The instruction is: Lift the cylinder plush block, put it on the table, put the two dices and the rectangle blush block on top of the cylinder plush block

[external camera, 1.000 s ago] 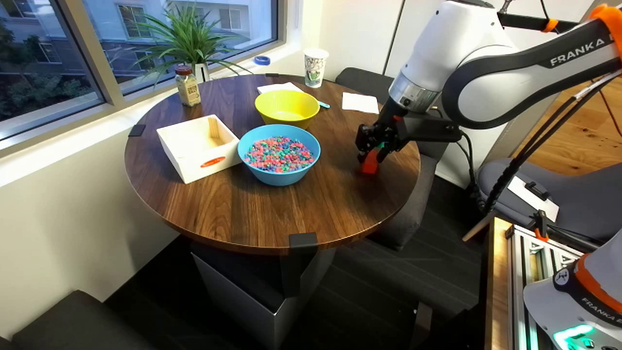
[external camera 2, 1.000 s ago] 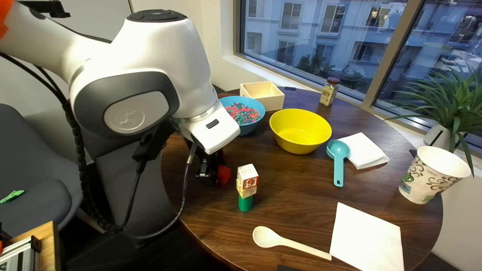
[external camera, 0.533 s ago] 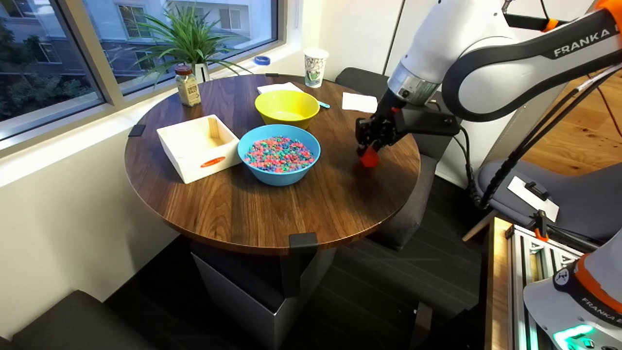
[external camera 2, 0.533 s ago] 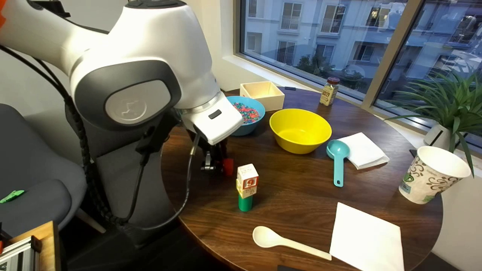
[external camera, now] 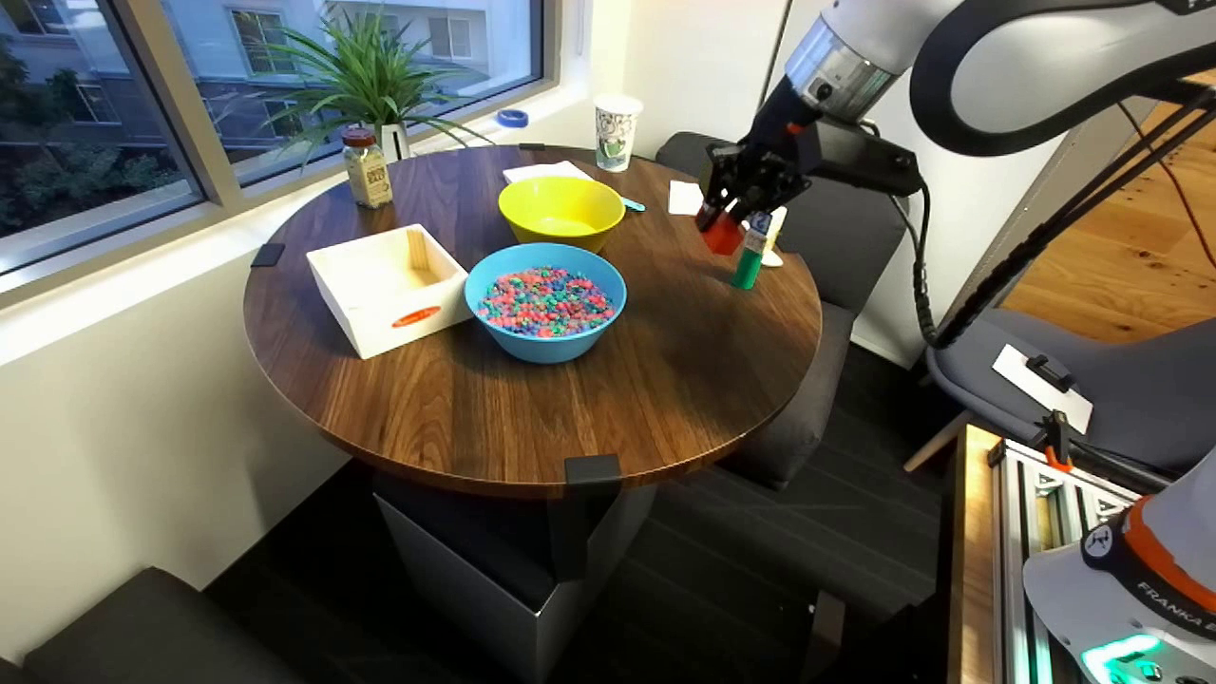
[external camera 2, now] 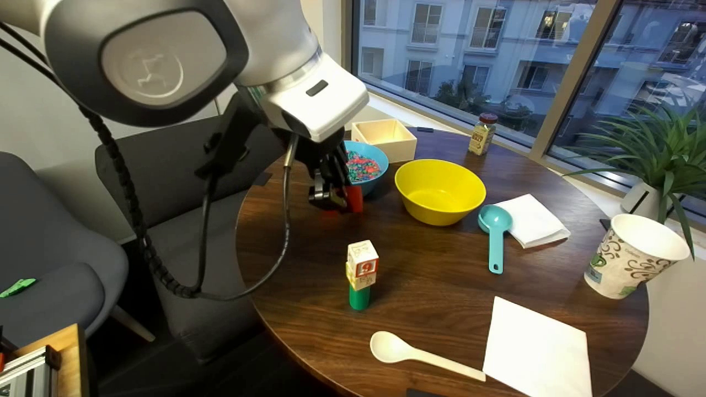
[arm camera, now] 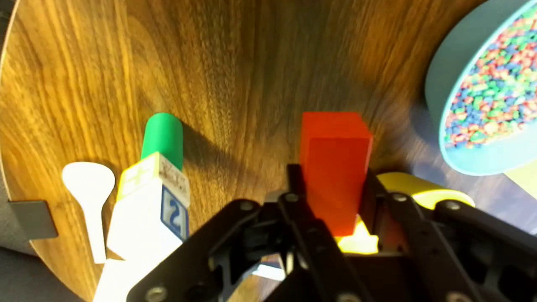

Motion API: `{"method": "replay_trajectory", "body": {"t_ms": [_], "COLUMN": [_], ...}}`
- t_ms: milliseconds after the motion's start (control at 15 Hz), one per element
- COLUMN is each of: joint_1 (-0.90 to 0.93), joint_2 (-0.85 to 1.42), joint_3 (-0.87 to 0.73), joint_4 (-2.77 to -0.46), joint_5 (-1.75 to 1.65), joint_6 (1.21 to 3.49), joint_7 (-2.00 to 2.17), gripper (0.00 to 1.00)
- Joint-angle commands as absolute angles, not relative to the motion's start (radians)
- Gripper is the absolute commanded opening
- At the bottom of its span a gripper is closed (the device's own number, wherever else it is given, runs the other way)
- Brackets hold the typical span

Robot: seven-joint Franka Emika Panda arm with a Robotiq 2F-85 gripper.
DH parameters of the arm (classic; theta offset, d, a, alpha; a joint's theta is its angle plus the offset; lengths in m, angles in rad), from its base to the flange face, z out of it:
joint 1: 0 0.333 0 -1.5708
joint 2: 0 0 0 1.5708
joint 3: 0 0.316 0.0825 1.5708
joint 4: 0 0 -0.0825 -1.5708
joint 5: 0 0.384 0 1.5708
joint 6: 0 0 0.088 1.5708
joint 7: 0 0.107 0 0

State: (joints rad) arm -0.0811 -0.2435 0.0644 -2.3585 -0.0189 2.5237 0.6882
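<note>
The green cylinder plush block (external camera 2: 359,298) stands upright on the dark wooden table (external camera: 532,418). The two dices (external camera 2: 362,266) are stacked on top of it; the upper one shows a red 9. In the wrist view the green block (arm camera: 164,136) and dices (arm camera: 153,209) are at the left. My gripper (arm camera: 332,182) is shut on the red rectangle block (arm camera: 335,167), one finger on each side. It holds the red block (external camera: 722,236) above the table, beside the stack and apart from it. In an exterior view the gripper (external camera 2: 336,190) partly hides the red block (external camera 2: 354,198).
A blue bowl of coloured bits (external camera: 546,323), a yellow bowl (external camera 2: 440,193) and a wooden box (external camera: 380,294) stand on the table. A pale spoon (external camera 2: 424,355), napkins (external camera 2: 538,350), a teal scoop (external camera 2: 496,237) and a paper cup (external camera 2: 634,256) lie or stand near the stack.
My gripper has risen from low over the table with the red block in it. The green block and dices, hidden before in an exterior view, show there now. The stack has not moved.
</note>
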Motion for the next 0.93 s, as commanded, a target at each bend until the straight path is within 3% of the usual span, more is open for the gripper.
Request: {"method": "replay_trajectory", "body": {"t_ms": [0, 867], "joint_1": [-0.105, -0.091], "joint_2": [-0.307, -0.390], "joint_3": [0.066, -0.074], "joint_4": [-2.332, -2.334], "joint_5": [-0.055, 0.099], "joint_6": [2.437, 2.319], "joint_7": [0.694, 0.223], "gripper": [0.08, 0.08]}}
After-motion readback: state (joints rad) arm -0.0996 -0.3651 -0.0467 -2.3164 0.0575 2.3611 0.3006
